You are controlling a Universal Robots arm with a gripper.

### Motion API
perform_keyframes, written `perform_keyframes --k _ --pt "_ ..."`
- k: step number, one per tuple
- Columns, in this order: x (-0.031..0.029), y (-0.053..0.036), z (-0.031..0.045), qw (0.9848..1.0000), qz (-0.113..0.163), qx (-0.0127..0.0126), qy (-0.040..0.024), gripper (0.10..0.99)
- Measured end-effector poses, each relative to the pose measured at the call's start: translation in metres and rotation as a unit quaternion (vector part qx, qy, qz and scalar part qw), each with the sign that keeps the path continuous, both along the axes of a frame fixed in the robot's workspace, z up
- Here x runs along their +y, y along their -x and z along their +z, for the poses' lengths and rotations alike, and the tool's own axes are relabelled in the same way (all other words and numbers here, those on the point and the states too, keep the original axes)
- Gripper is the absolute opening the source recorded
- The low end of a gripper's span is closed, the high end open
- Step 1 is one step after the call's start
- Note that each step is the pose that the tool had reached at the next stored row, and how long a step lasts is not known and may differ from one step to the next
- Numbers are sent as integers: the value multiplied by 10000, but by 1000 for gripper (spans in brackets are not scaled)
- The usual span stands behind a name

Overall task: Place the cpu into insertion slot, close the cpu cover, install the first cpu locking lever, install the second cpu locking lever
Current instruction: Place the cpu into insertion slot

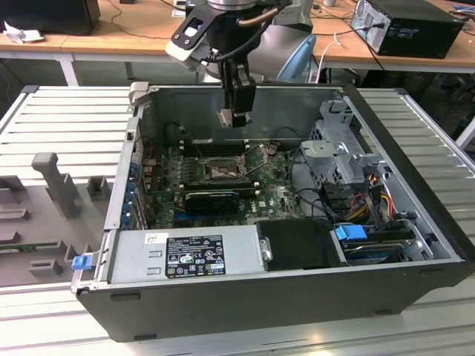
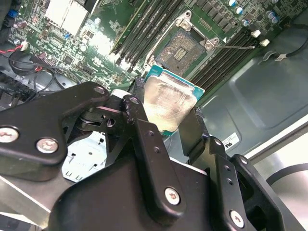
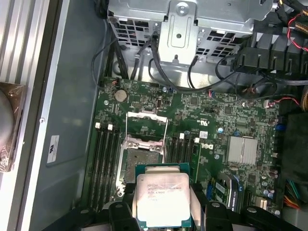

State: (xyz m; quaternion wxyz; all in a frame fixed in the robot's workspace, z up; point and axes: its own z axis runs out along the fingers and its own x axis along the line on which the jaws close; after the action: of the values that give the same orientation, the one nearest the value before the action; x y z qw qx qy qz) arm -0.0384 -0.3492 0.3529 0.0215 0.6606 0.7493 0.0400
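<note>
Exterior view, seen from the room: an open black computer case [image 1: 245, 297] lies on its side on a pale ribbed worktable [image 1: 67, 119]. Along the case's near wall sits a grey power supply [image 1: 185, 256]. Beyond it a green motherboard [image 1: 274, 196] covers the case floor, and a metal drive cage [image 1: 338, 148] stands against the wall on the exterior view's right.

Toward the far wall of the case the insertion slot [image 1: 223, 170] lies bare. In the first wrist view the cpu cover [image 3: 146, 114] is swung back off it, next to the socket.

Above the slot and clear of the board hangs the gripper [image 1: 231, 117]. Its black fingers are drawn in against opposite edges of the cpu [image 1: 225, 116]. In both wrist views the chip is held flat, its pale metal face turned toward the camera.

Behind the worktable stand wooden benches [image 1: 111, 37] strewn with cables, with another black computer [image 1: 415, 26] at the exterior view's right.
</note>
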Motion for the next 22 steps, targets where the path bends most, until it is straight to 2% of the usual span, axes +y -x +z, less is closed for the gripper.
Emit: perform_keyframes --k 10,22 --pt "0 0 -5 9999 -120 0 0 529" --pt "0 0 -60 9997 -228 3 10 529"
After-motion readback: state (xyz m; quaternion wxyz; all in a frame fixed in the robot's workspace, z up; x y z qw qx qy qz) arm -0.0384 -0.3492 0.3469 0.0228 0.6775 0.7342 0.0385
